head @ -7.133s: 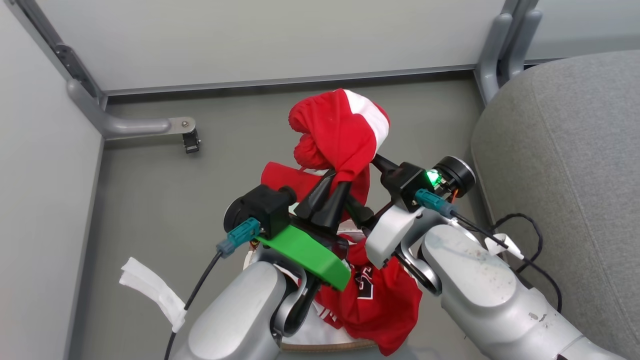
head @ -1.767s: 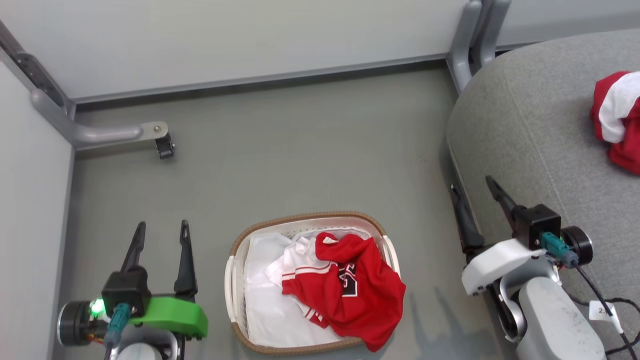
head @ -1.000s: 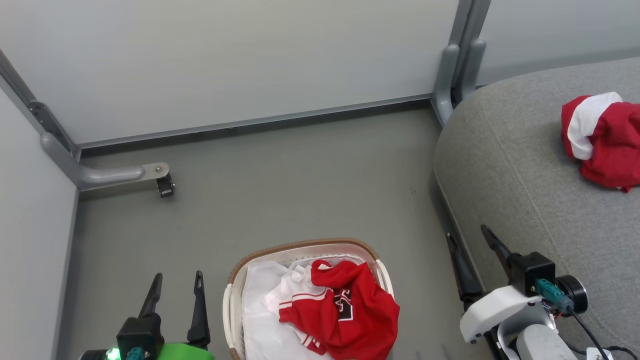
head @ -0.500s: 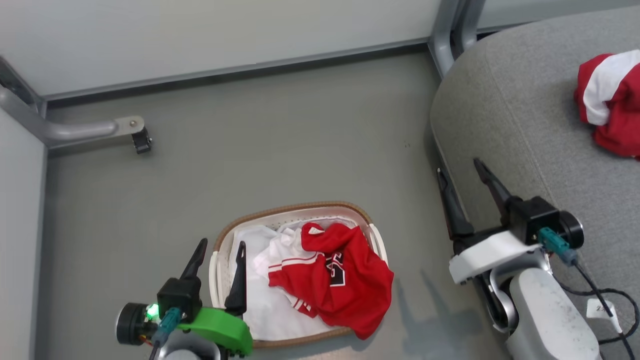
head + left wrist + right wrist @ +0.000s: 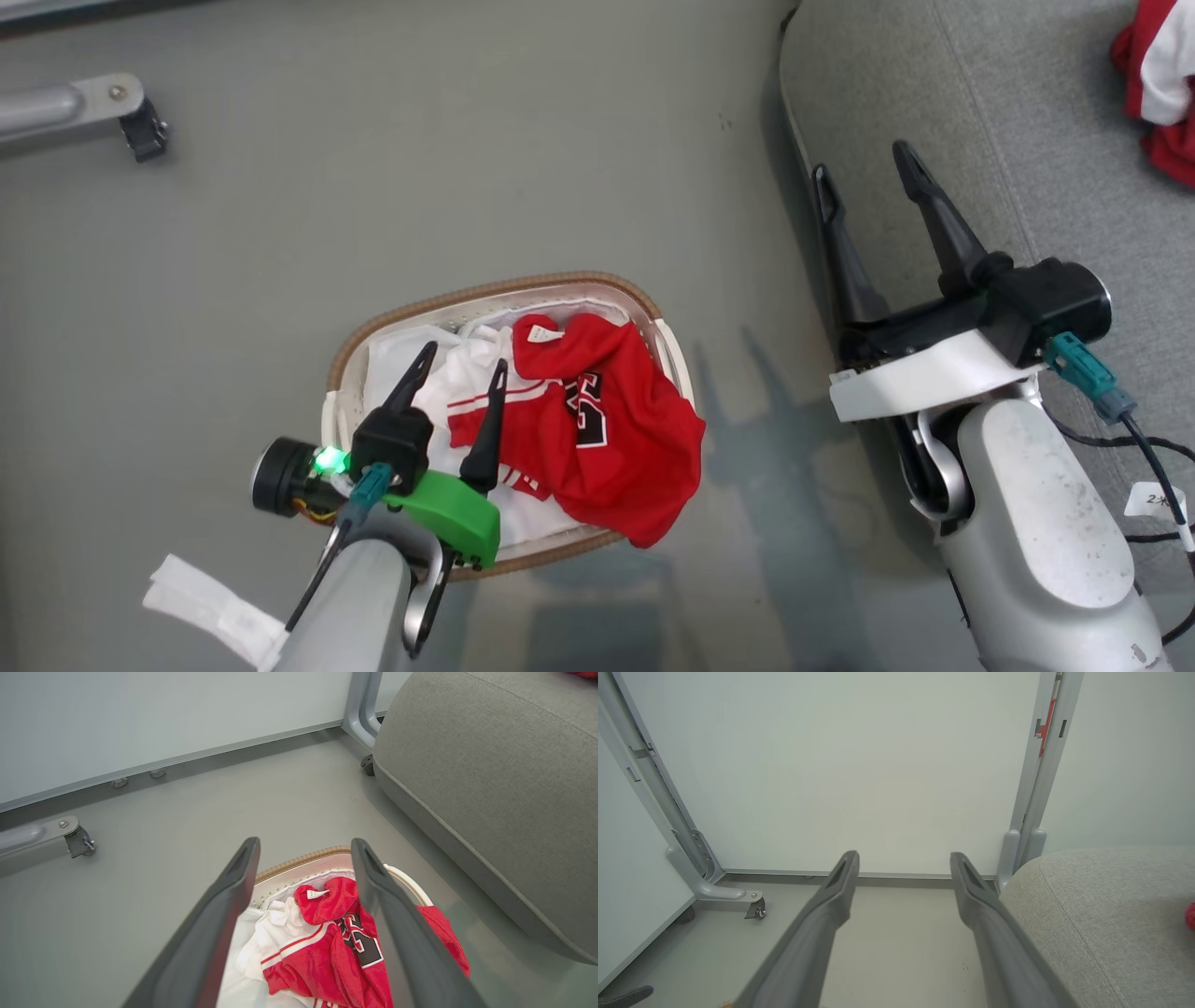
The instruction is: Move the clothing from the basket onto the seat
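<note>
- My left end effector (image 5: 466, 354) hung open, empty, over the basket (image 5: 485, 291).
- My right end effector (image 5: 863, 159) gaped empty beside the seat (image 5: 980, 187).
- 1 jersey (image 5: 607, 439) lay in the basket, 1 garment (image 5: 1153, 84) on the seat.

Red clothing (image 5: 607, 457) with white stripes and black-white numerals beside dark left fingers (image 5: 490, 425), white basket (image 5: 485, 291) with brown woven rim, grey woven seat (image 5: 1027, 112) beside dark right fingers (image 5: 938, 219).

The basket (image 5: 485, 288) sits on the floor (image 5: 373, 187), left of the couch (image 5: 1027, 112). A jersey (image 5: 616, 448) fills its right half, overhanging the rim; another garment (image 5: 1162, 89) lies on the couch.
</note>
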Robot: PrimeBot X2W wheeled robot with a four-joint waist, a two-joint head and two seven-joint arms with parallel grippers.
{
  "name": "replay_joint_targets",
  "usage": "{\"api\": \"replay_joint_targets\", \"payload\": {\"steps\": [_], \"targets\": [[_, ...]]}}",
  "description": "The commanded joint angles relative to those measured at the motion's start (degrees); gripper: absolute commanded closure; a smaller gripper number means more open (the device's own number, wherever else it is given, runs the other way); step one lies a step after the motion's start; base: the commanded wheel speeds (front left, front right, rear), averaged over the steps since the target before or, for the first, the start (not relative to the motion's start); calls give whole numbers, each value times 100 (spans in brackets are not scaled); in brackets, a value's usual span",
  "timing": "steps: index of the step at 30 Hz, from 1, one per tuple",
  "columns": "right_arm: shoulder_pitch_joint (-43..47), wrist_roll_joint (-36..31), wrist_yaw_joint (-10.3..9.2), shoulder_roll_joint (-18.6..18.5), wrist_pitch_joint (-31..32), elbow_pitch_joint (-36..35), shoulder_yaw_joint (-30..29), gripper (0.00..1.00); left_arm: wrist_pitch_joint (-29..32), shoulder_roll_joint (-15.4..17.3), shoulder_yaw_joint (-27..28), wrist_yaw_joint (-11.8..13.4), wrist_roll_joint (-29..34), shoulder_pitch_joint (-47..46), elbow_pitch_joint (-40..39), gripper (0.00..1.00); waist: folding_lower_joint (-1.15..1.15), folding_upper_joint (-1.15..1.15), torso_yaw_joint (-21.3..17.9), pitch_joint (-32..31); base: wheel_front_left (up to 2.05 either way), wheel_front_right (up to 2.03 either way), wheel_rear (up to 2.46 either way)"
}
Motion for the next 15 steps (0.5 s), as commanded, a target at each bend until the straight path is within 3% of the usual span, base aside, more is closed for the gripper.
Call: {"api": "replay_joint_targets", "payload": {"steps": [1, 15], "targets": [[-126, 69, -8, -6, -26, -84, -5, 0, -3, 29, -78, -42, 67, -243, 53, 0, 0, 0, -310, 613, 0, 0, 0], [-544, 445, -8, -4, -27, -747, 6, 0, -3, 46, -373, -144, 144, -1281, 1066, 0, 0, 0, -813, 1677, 0, 0, 0]]}}
